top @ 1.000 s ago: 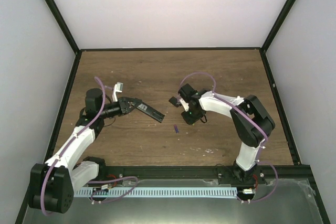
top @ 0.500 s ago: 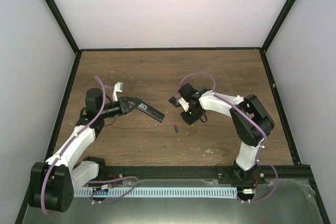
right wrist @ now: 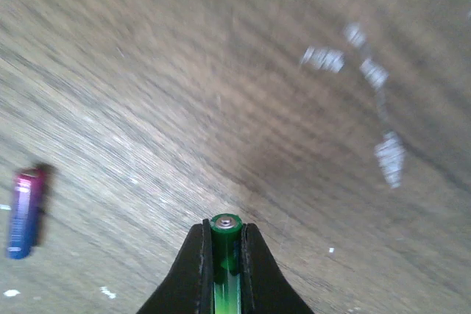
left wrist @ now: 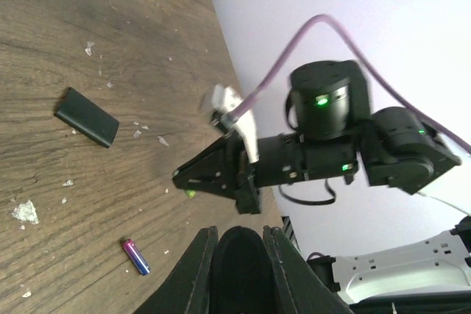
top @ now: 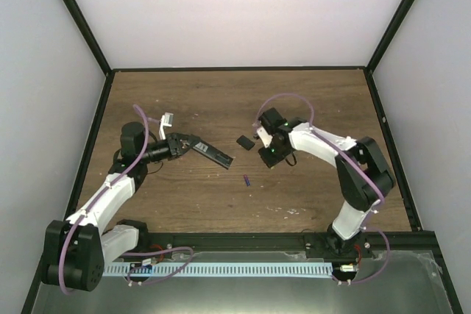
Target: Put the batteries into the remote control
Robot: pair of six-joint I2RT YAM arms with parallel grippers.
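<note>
Brown grainy wood forms the table [top: 309, 101], over which the left gripper [top: 185, 144] clamps one end of the slim black bar-shaped remote control [top: 215, 157]. The right gripper [right wrist: 224, 234] pinches the green cylindrical battery [right wrist: 225, 224]; the purple-blue cylindrical battery [right wrist: 23, 211] lies on the wood nearby.

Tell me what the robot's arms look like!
The left arm and right arm have white shells, round black joints and a purple cable each. The left gripper and right gripper are black with two fingers. Green lights dot the right arm.
</note>
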